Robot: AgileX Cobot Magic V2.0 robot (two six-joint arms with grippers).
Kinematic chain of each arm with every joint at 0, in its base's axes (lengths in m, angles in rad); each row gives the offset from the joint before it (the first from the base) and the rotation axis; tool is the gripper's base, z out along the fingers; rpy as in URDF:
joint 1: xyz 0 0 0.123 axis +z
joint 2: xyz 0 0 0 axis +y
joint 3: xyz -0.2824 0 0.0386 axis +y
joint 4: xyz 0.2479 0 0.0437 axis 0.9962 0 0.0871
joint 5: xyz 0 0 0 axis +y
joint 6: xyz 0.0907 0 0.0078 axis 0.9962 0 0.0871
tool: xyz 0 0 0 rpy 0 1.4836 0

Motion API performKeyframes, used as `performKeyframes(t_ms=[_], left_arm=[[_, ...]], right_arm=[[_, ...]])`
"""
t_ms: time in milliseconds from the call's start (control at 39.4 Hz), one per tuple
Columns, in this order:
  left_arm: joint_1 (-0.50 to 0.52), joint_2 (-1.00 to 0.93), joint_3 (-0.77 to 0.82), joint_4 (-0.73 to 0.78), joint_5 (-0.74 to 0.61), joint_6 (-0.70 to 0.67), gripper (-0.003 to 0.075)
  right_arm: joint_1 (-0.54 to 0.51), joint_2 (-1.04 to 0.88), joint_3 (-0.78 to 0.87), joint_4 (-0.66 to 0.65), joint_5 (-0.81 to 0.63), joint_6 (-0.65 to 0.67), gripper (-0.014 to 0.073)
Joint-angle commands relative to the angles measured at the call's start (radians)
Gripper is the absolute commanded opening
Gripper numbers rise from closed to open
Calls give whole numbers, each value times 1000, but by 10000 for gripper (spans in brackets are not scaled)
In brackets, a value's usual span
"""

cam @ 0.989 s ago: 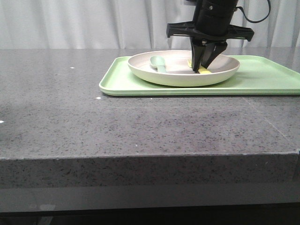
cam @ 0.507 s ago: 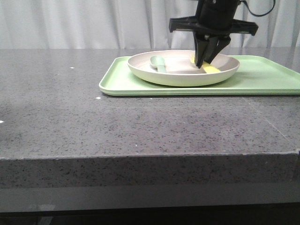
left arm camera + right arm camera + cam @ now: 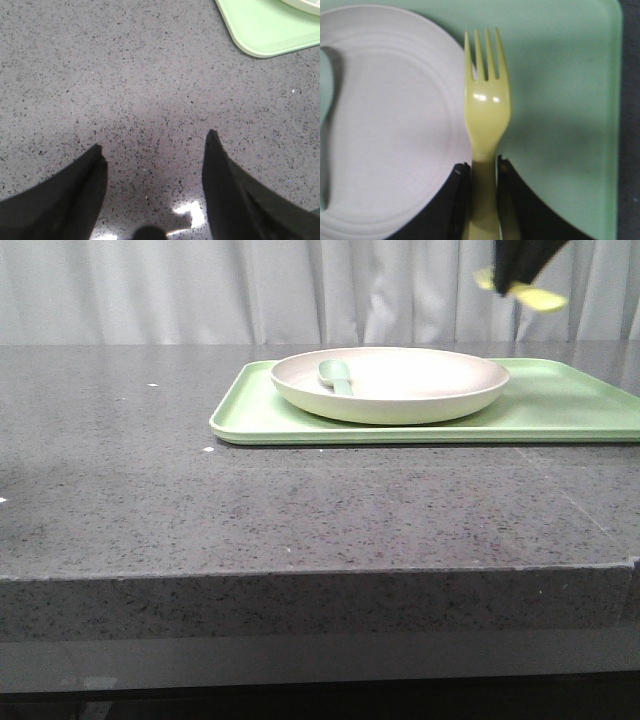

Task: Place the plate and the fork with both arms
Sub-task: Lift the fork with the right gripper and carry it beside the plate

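The cream-white plate (image 3: 390,383) rests on the light-green tray (image 3: 560,410). It also shows in the right wrist view (image 3: 385,120). My right gripper (image 3: 484,167) is shut on the handle of the pale-yellow fork (image 3: 486,95) and holds it in the air above the plate's right rim. In the front view the fork (image 3: 535,297) shows at the top right with the gripper (image 3: 520,270) mostly cut off. My left gripper (image 3: 155,145) is open and empty over bare countertop, left of the tray's corner (image 3: 260,35).
A small grey-green spoon (image 3: 336,373) lies in the left part of the plate. The dark speckled stone countertop (image 3: 300,500) stretches in front of and left of the tray. A grey curtain hangs behind.
My right gripper has lifted the fork out of the plate, up and to the right, to the frame's top edge. The plate, spoon and tray have not moved.
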Motion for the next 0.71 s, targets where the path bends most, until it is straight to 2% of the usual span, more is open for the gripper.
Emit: performKeyframes(t_ms=[0,279,685], left_arm=[[4,-18,-27,-14,-53,-1,412],[4,-18,-27,-14,-53,-1,412],[4,-18,-27,-14,-53,-1,412]], right_arm=[[-52,-57,-26,-22,21,-31,108],[-119,-11,-26,-22,31,-77,108],[-120,131,-26,12,-23,-91,108]])
